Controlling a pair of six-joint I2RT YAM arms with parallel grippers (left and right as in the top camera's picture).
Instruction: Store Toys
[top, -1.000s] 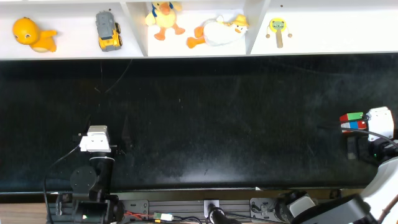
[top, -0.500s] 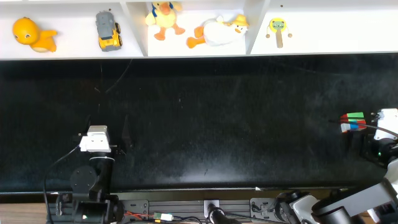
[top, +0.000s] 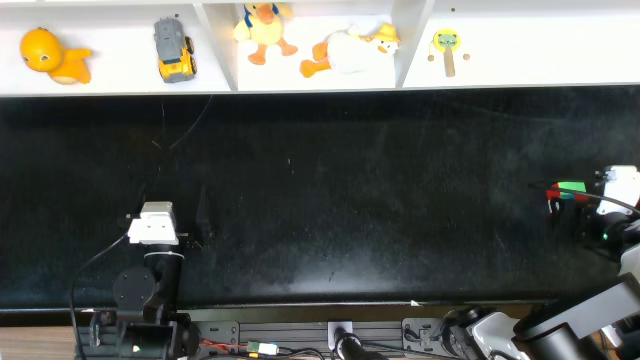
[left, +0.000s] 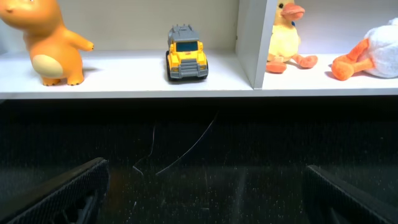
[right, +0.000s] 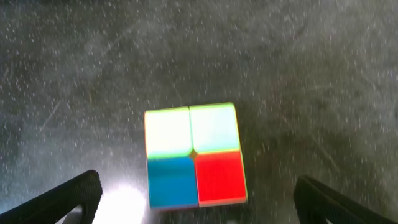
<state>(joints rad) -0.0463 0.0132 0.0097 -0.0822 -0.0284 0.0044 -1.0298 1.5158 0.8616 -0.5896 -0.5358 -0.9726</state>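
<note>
Cube: a small plastic puzzle cube showing green, blue and red squares lies flat on the black table top, near its right edge and well apart from the shelf.
Right gripper: the right gripper hangs over the cube at the table's right edge. Its jaws are released and spread wide, one finger on each side of the cube, and neither touches it.
Left gripper: the left gripper sits low over the table at the lower left and faces the shelf. Its jaws are released and hold nothing.
Shelf: a white shelf with upright dividers runs along the table's far edge.
Left compartment: an orange rounded toy figure stands beside a yellow and grey toy truck.
Middle compartment: a yellow plush duck sits upright, and a white plush duck with orange feet lies on its side next to it.
Right compartment: a green frog-faced toy on a wooden handle lies near the divider.
</note>
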